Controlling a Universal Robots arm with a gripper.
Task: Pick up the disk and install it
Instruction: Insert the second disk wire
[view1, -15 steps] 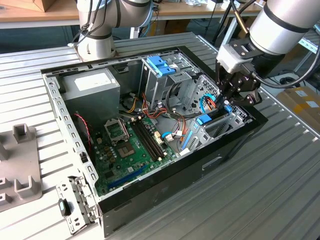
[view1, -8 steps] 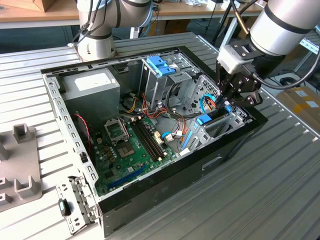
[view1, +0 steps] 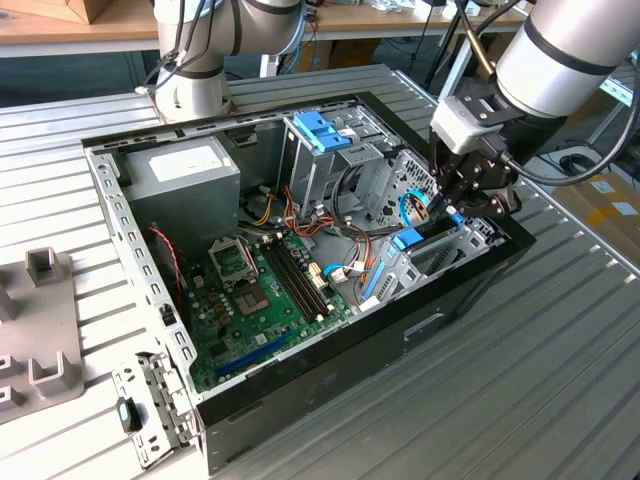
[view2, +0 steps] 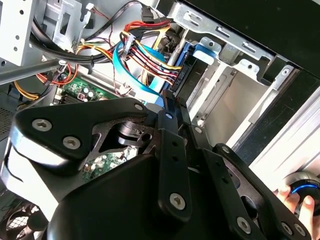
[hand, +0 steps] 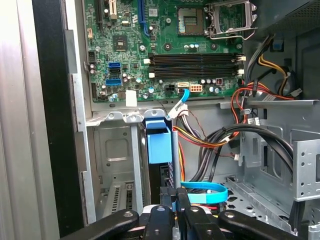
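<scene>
We have gripper (view1: 447, 205) down at drive bay (view1: 440, 250) of open computer case (view1: 150, 300), fingers nearly closed on edge of disk (hand: 161, 145) — disk upright, blue frame uppermost, partly in bay slot. Judgement: keep disk square to slot, clear of cables (hand: 220, 137) — press evenly.

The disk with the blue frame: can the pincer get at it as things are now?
Probably yes. The pincer is right at the edge of the disk, and the blue cable lies beside it, not across.
</scene>
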